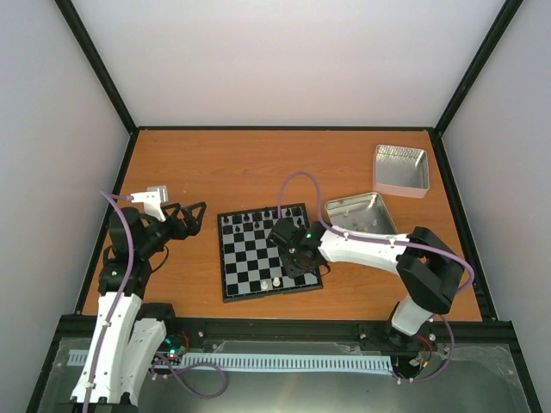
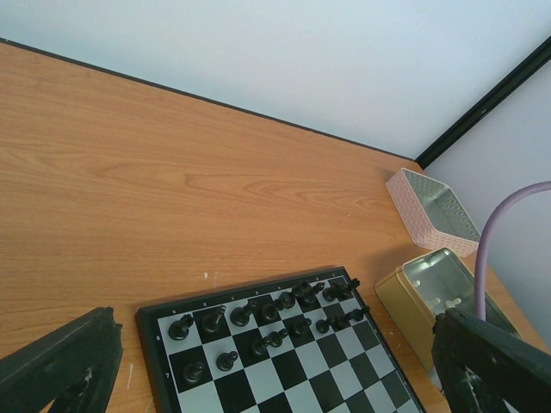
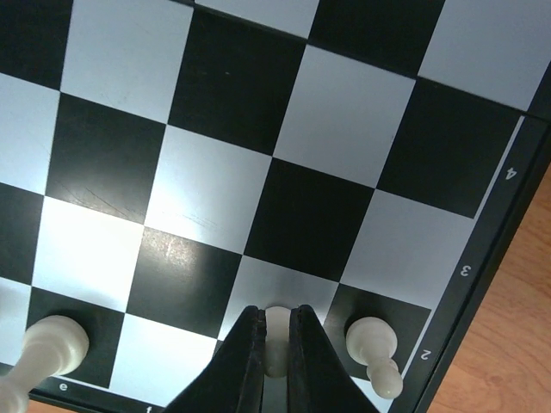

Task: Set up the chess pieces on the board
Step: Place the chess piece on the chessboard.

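The board (image 1: pixel 250 258) lies mid-table with black figures along its far rows (image 2: pixel 258 314). My right gripper (image 3: pixel 276 325) is shut on a cream-white chess piece (image 3: pixel 276 320), held over a silvery square in the row next to the board's near edge. One white pawn (image 3: pixel 372 340) stands on the black square just to its right. Another white piece (image 3: pixel 53 344) stands two squares to the left. From above, the right gripper (image 1: pixel 297 258) hangs over the board's right half. My left gripper (image 1: pixel 185 215) is open and empty, left of the board, its fingers (image 2: pixel 60 366) framing the board (image 2: pixel 284 370).
An open tin (image 1: pixel 360 213) sits right of the board and holds small white pieces (image 2: pixel 439 301). A second tin (image 1: pixel 401 168) lies at the back right. Black rails edge the table, and the right arm's purple cable (image 1: pixel 310 185) arches over the board's far right corner.
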`<control>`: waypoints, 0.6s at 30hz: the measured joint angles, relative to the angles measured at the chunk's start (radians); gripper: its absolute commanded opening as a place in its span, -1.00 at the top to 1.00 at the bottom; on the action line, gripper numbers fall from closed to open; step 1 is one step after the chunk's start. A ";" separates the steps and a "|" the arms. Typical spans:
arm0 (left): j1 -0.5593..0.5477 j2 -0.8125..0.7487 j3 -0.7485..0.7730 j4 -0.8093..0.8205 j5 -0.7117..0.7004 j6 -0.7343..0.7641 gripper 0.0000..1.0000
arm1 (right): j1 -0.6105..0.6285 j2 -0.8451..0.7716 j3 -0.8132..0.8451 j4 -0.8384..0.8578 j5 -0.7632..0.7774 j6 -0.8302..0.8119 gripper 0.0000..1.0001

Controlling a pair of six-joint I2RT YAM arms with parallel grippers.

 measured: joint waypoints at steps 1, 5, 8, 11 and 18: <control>0.000 0.000 0.000 0.000 0.000 0.000 -1.00 | 0.000 0.001 -0.004 0.001 0.000 0.000 0.88; 0.000 0.000 0.000 0.000 0.000 0.000 -0.99 | 0.001 0.001 -0.013 0.005 -0.004 0.001 0.63; 0.000 0.000 0.000 0.000 0.000 0.000 -0.99 | 0.001 0.001 -0.014 0.014 -0.011 -0.006 0.54; 0.000 0.000 0.000 0.000 0.000 0.000 -0.99 | 0.001 0.000 -0.013 0.021 -0.011 -0.012 0.49; 0.000 0.000 0.000 0.000 0.000 0.000 -1.00 | -0.026 -0.092 0.021 0.030 0.055 -0.029 0.48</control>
